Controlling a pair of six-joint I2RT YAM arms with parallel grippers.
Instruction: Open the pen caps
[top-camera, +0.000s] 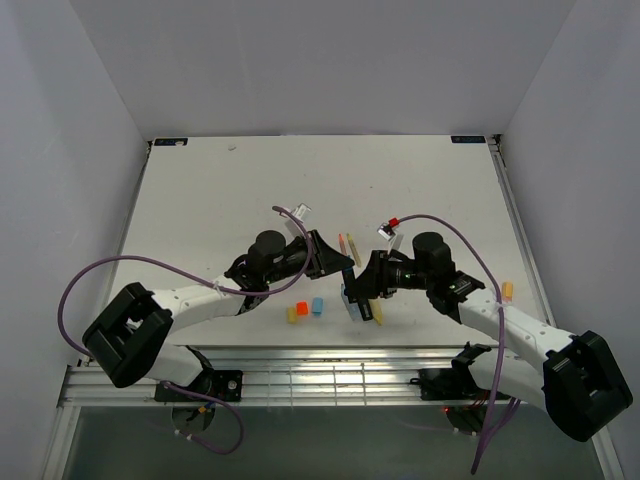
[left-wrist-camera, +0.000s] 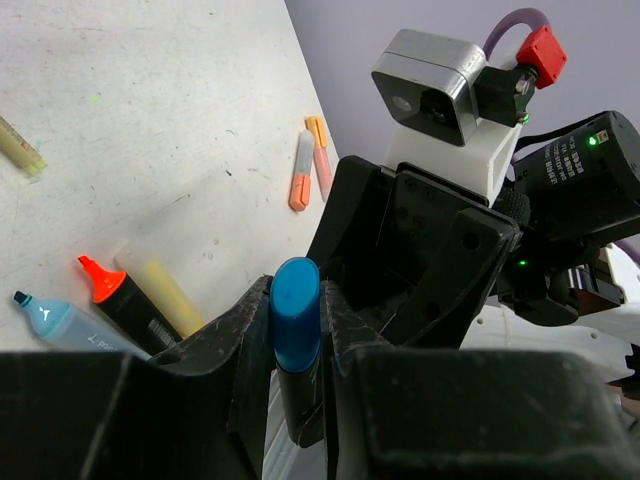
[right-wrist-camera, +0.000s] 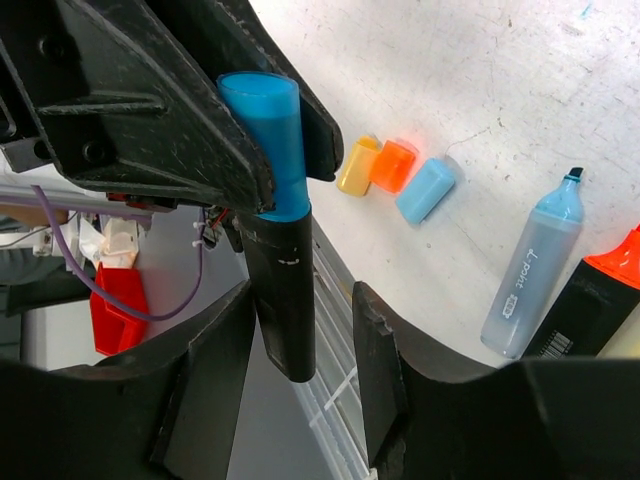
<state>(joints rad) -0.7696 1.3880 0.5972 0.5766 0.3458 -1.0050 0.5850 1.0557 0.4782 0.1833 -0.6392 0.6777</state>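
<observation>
1. I see three loose caps (top-camera: 303, 309) in a row on the table (top-camera: 200, 200), near its front edge
2. Just right of them lie markers (right-wrist-camera: 535, 270)
3. Farther back, two thin pens (top-camera: 346, 245) lie side by side

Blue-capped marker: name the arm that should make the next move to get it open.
Right, probably: the right gripper stands open around the black barrel, ready to clamp and pull; the left gripper is shut on the blue cap.
</observation>
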